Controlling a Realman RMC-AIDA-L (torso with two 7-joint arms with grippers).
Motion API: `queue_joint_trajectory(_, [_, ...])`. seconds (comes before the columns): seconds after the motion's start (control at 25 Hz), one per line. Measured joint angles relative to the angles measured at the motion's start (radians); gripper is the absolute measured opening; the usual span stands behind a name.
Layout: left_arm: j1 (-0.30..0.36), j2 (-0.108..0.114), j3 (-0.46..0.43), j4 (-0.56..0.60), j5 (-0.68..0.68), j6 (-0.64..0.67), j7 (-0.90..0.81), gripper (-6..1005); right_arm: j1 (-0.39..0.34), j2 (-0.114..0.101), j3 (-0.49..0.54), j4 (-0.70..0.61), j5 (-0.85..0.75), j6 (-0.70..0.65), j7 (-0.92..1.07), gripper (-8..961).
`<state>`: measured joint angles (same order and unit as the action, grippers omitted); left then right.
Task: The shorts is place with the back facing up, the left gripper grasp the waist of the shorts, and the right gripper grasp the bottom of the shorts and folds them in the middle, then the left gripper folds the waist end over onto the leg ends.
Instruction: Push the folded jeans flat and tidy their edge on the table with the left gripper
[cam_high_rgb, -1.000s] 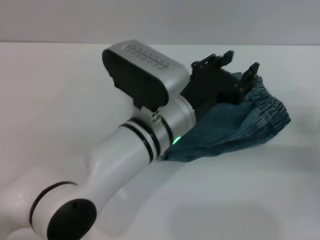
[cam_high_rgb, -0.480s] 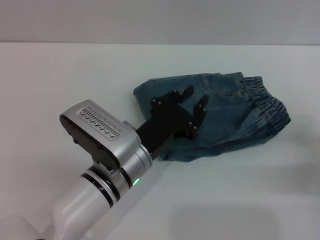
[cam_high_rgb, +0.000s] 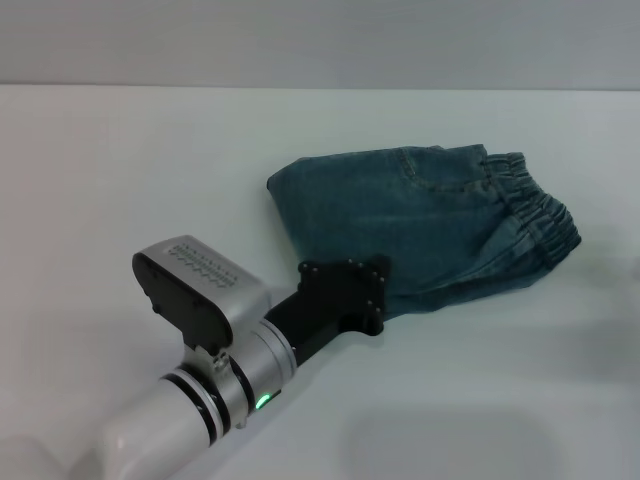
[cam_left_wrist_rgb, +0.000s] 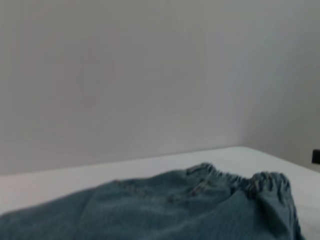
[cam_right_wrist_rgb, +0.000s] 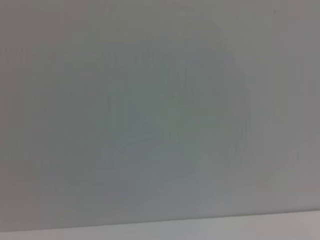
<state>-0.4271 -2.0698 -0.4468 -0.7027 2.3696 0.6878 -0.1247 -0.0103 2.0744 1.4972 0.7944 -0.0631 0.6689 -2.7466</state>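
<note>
The blue-green denim shorts (cam_high_rgb: 420, 225) lie folded into a compact bundle at the centre right of the white table (cam_high_rgb: 120, 180). The ruffled elastic waist (cam_high_rgb: 535, 205) is on top at the right end. The leg ends are hidden under the fold. My left gripper (cam_high_rgb: 378, 296) sits at the near edge of the shorts, nearly closed and still closing. Its silver-white arm (cam_high_rgb: 200, 390) with the green light reaches in from the lower left. The left wrist view looks low across the shorts (cam_left_wrist_rgb: 165, 210) to the waist (cam_left_wrist_rgb: 240, 181). The right gripper is out of view.
Bare white table surrounds the bundle, with a pale wall (cam_high_rgb: 320, 40) behind it. A small dark object (cam_left_wrist_rgb: 316, 156) shows at the edge of the left wrist view. The right wrist view shows only a plain grey surface.
My left gripper has pulled back from over the waist, across the shorts, to their near edge. The arm has drawn down toward the lower left. The shorts stay folded and still.
</note>
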Motion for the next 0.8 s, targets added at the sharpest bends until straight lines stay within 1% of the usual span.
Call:
queue_joint_trajectory(0.16, [-0.017, 0.0, -0.018, 0.037, 0.0, -0.018, -0.051, 20, 0.007, 0.0, 0.0, 0.0, 0.0, -0.001, 0.0, 141])
queue_joint_trajectory(0.24, [-0.036, 0.0, -0.032, 0.061, 0.001, -0.035, -0.079, -2, 0.009, 0.0, 0.001, 0.0, 0.0, -0.001, 0.0, 143])
queue_joint_trajectory(0.52, [-0.121, -0.001, -0.067, 0.173, -0.002, -0.049, -0.113, 21, 0.007, 0.0, 0.002, 0.007, 0.003, -0.001, 0.001, 150])
queue_joint_trajectory(0.56, [-0.121, -0.001, -0.067, 0.173, -0.002, -0.049, -0.113, 25, 0.006, 0.0, 0.002, 0.007, 0.005, -0.001, 0.001, 151])
queue_joint_trajectory(0.6, [-0.146, -0.002, -0.074, 0.209, -0.001, -0.05, -0.138, 28, 0.005, 0.0, 0.002, 0.007, 0.006, -0.001, 0.001, 152])
queue_joint_trajectory(0.68, [-0.176, -0.003, -0.076, 0.247, -0.001, -0.05, -0.163, 35, 0.003, 0.0, 0.001, 0.008, 0.008, 0.0, 0.001, 154])
queue_joint_trajectory(0.8, [-0.182, 0.0, -0.077, 0.246, -0.001, -0.041, -0.164, 45, 0.002, 0.001, 0.0, 0.008, 0.008, 0.0, 0.001, 157])
